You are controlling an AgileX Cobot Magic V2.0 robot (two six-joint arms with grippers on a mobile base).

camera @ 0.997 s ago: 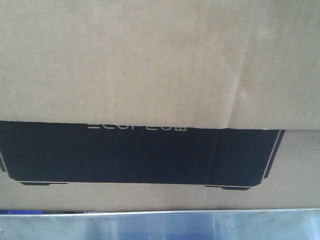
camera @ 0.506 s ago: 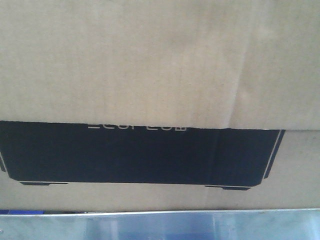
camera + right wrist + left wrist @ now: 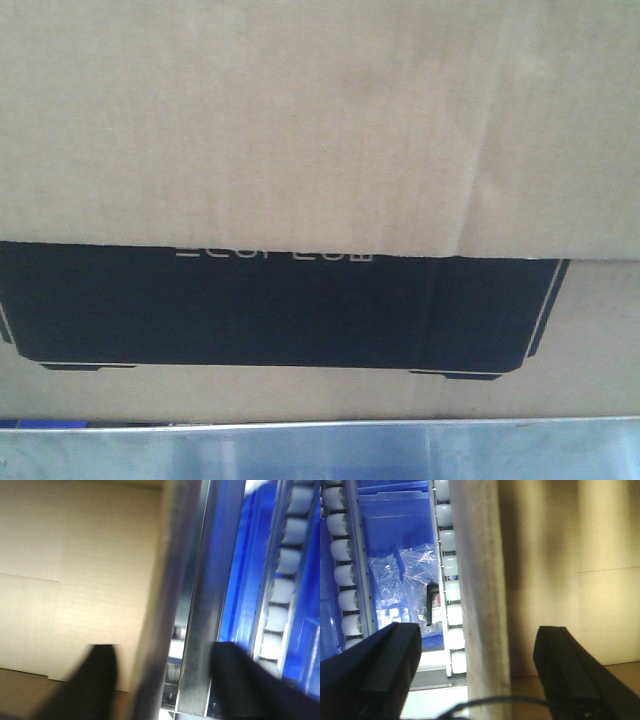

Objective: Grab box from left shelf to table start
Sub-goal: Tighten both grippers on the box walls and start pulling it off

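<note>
Blue bin — crinkled clear bag inside; white rollers alongside.

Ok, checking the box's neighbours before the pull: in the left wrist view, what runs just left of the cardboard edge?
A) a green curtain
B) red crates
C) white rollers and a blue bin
C: white rollers line the box edge, with a blue bin holding a clear plastic bag beyond them.
</note>
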